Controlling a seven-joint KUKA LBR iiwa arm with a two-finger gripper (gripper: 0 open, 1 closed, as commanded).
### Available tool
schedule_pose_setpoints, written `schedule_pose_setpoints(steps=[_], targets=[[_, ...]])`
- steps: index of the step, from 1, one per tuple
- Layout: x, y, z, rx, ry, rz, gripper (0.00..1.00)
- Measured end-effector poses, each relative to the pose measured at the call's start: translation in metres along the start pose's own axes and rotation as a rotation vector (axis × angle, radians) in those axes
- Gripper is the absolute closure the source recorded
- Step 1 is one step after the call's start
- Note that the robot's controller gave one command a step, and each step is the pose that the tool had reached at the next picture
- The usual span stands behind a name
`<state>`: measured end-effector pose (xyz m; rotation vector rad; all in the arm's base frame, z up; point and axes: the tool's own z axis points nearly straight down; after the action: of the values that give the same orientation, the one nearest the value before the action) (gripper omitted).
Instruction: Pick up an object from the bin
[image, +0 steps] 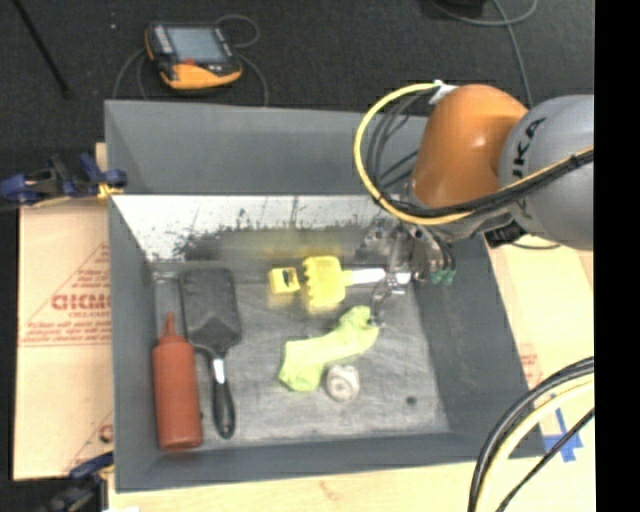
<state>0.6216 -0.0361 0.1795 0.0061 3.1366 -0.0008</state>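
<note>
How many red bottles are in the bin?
1. The red bottle lies along the left wall of the bin, right beside the black spatula. The arm covers the upper right corner, so another could be hidden there.

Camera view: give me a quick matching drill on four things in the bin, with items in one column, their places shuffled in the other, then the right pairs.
Things
1. red bottle
2. black spatula
3. yellow block
4. lime-green cloth

Places
A. beside a small whitish ball, toward the front
B. nearest the bin's left wall
C. level with the gripper, on its view-left side
D. right next to the bottle, handle toward the front

Pairs: 1-B, 2-D, 3-C, 4-A
</note>
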Motion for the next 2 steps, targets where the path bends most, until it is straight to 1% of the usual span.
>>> schedule_pose_setpoints(steps=[1,2], targets=[[0.016,0.009,0.037,0.001,-0.003,-0.096,0.0],[0.012,0.03,0.104,0.002,-0.007,-0.231,1.0]])
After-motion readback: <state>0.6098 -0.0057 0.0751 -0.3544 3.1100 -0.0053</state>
